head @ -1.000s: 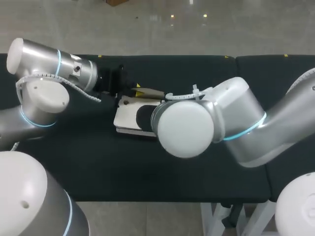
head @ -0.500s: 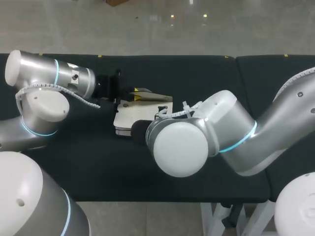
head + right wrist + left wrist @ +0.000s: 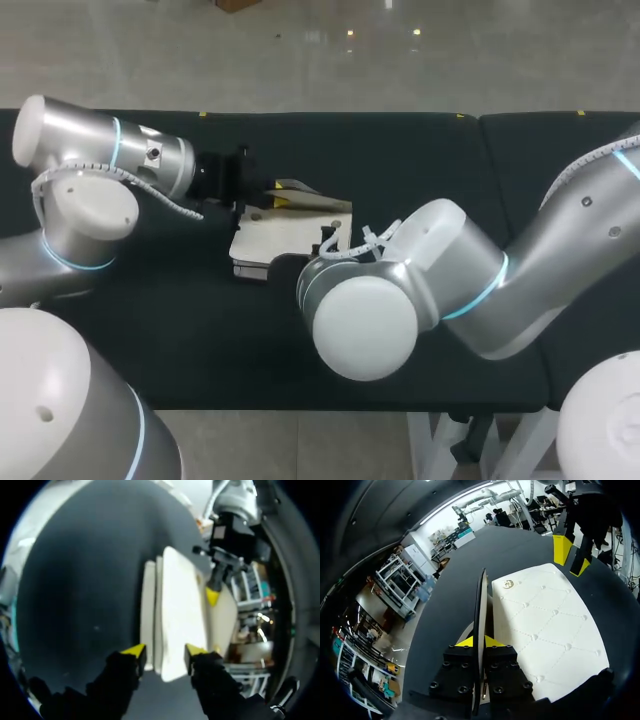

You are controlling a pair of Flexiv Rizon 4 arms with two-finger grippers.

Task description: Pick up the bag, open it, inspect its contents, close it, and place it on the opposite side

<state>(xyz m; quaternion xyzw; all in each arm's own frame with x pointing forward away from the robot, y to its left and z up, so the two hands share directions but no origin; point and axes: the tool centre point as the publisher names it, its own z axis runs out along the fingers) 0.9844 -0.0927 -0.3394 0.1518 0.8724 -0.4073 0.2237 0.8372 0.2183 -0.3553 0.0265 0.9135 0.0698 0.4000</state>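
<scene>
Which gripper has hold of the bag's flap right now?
The left gripper: its tips pinch the raised flap; the right gripper is open.

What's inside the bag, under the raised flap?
Left gripper pinches the flap upright beside the white quilted bag. Only flap edge and bag's outside show; the interior is covered.

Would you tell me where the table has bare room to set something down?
Bare table runs from the bag to the far edge and the near edge. Crowded at the bag: left gripper clamps its flap, right gripper open at its end.
</scene>
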